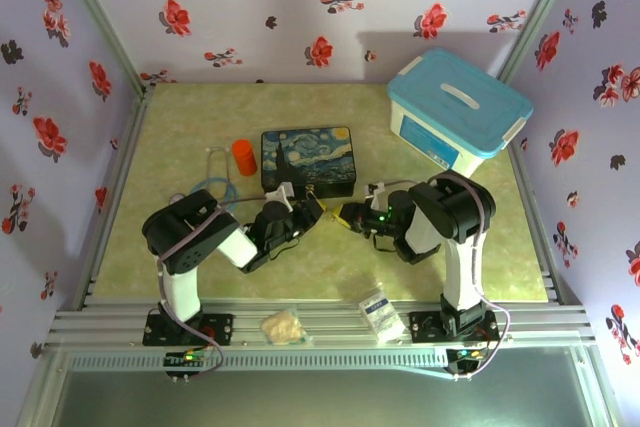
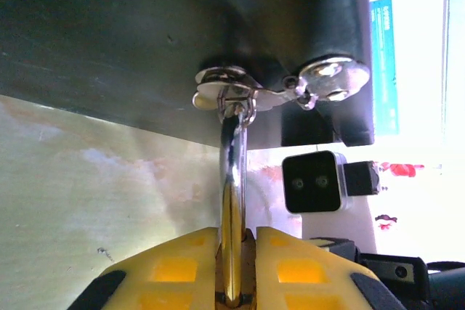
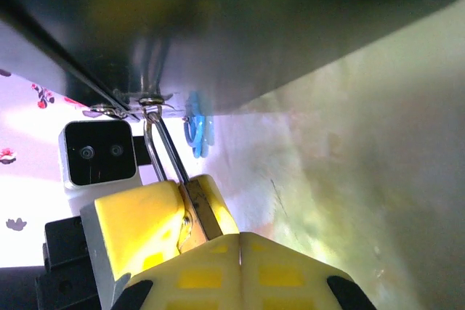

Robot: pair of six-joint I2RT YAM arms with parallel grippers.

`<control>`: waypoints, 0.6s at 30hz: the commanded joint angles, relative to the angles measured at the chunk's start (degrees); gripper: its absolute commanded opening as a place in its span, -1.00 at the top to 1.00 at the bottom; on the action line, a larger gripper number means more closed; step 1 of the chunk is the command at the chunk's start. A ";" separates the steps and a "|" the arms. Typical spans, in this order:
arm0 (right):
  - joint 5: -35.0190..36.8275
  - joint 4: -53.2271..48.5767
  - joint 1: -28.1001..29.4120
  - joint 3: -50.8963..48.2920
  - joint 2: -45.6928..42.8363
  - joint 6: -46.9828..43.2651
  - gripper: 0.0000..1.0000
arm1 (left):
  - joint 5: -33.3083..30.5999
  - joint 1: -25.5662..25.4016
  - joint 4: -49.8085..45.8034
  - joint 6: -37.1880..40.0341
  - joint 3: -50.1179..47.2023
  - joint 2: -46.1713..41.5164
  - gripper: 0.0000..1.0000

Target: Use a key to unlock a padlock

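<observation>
The brass padlock (image 2: 232, 259) hangs by its silver shackle (image 2: 231, 157) from the hasp (image 2: 232, 96) on the front of the painted box (image 1: 305, 159). My left gripper (image 2: 237, 236) is shut on the padlock's body, which I see edge-on between the yellow fingers. In the right wrist view the padlock (image 3: 200, 212) sits in the left gripper's fingers (image 3: 134, 223). My right gripper (image 3: 240, 239) is shut, its tips against the padlock's lower end. The key is almost wholly hidden between the pads. From above, both grippers (image 1: 312, 207) (image 1: 350, 215) meet tip to tip in front of the box.
An orange cylinder (image 1: 244, 156) stands left of the box, with a blue loop (image 1: 215, 187) near it. A blue-lidded bin (image 1: 458, 110) sits at the back right. Two small packets (image 1: 284, 325) (image 1: 381, 312) lie on the front rail.
</observation>
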 commanded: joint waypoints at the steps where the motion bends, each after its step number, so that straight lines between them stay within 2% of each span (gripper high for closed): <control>1: 2.89 -2.59 -0.26 -1.63 -0.39 -2.62 1.00 | 0.40 -0.63 -4.20 1.36 1.26 -1.45 0.73; 6: 4.94 -2.59 -0.22 -3.06 -0.94 -4.00 1.00 | -3.15 -1.31 -21.94 6.95 3.66 -6.68 0.61; 12: 5.87 -2.59 -0.01 -3.76 -3.25 -4.90 1.00 | -4.03 -1.48 -27.29 7.74 3.71 -8.04 0.40; 18: 6.81 -2.63 0.87 -4.09 -7.07 -6.11 1.00 | -8.03 -1.76 -30.30 8.94 1.75 -13.50 0.00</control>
